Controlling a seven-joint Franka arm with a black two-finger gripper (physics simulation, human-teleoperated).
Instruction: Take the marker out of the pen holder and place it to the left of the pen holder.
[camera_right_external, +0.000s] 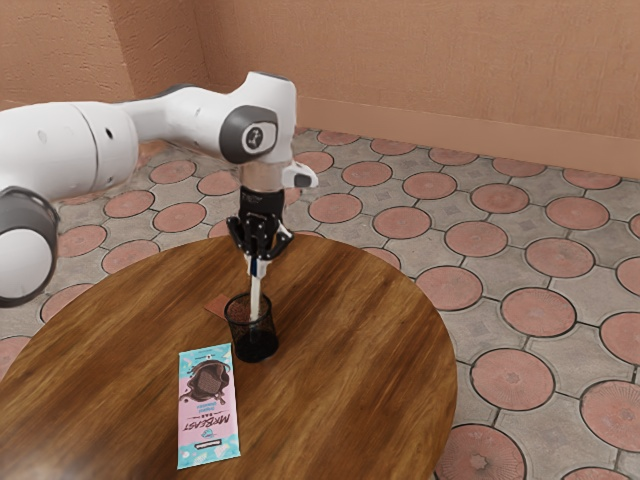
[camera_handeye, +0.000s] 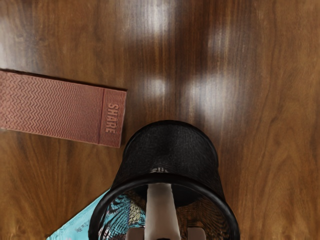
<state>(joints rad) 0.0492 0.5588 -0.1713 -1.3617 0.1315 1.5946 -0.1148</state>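
The black mesh pen holder (camera_right_external: 254, 343) stands upright on the round table. From above it my gripper (camera_right_external: 258, 266) points straight down at the upper part of the white marker (camera_right_external: 255, 298), whose lower part is inside the holder. Some dark blue shows on the marker close to the gripper. From the hand, the marker (camera_handeye: 161, 207) rises through the opening of the pen holder (camera_handeye: 171, 145), with my gripper (camera_handeye: 166, 234) at its near end. I cannot make out whether the gripper holds it.
A blue-and-pink chocolate packet (camera_right_external: 208, 405) lies beside the holder, toward the exterior view's lower left. A flat reddish-brown bar marked SHARE (camera_handeye: 62, 109) lies near the holder on the wooden table (camera_right_external: 350, 350).
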